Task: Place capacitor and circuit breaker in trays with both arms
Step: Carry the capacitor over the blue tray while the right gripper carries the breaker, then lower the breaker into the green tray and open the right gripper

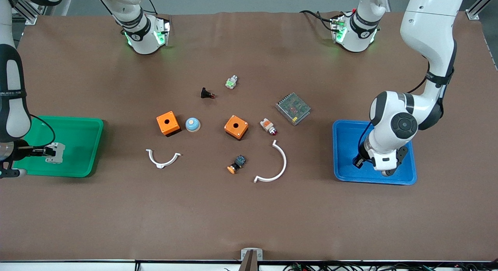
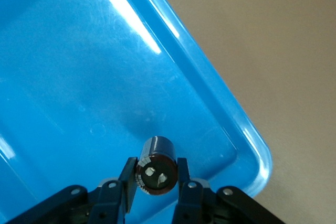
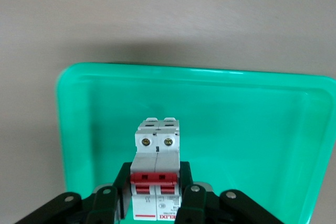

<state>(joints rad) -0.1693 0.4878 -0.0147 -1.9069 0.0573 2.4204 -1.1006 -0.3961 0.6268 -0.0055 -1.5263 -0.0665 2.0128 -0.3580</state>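
Nearest the front camera, the blue tray point(image 1: 346, 173) lies under the left gripper point(image 2: 155, 181), jaws clamped on the capacitor point(image 2: 156, 164), a stubby black cylinder, for release. Over the green tray point(image 1: 83, 125), the right gripper point(image 3: 156, 195) grips the circuit breaker point(image 3: 156, 169), white with red levers.

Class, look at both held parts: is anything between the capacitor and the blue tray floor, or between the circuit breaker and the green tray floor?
Nothing visible. The left end effector holds the capacitor over bare blue tray floor; the right end effector holds the circuit breaker over bare green tray floor.
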